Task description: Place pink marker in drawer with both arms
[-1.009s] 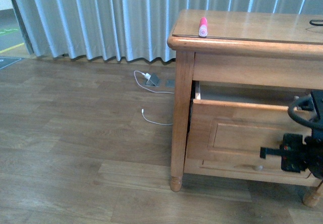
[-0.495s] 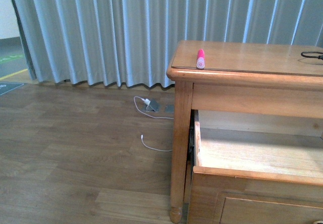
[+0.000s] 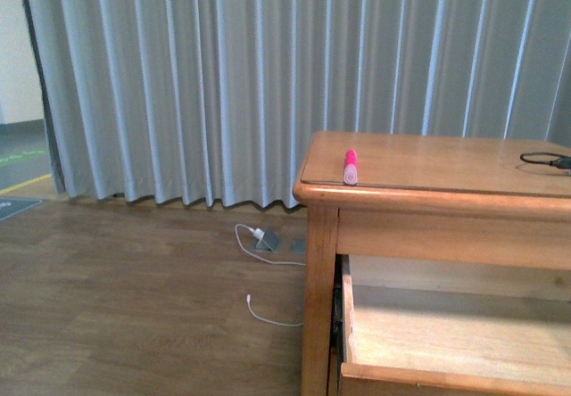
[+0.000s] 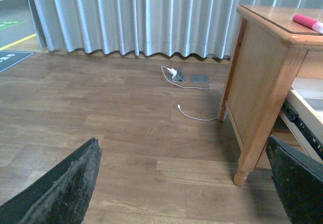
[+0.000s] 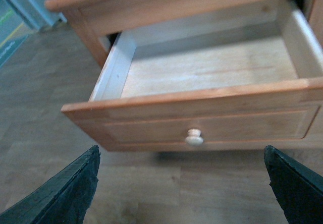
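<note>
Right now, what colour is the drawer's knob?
The knob is pale cream-white, clearest in the right wrist view.

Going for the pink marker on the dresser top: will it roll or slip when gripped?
The pink marker lies flat near the front edge of the glossy dresser top; being round-bodied, it could probably roll off if nudged sideways. It looks short, rigid and likely light, and its smooth plastic may slip in a loose grasp.

The front camera is looking slightly down over the dresser [image 3: 428, 202] top toward the curtain [image 3: 223, 84]. The left wrist camera is sitting low, facing the dresser's side across the floor [image 4: 101, 123]. The right wrist camera is peering down, close, into the open drawer [image 5: 202, 108]. All three are catching that drawer.
</note>
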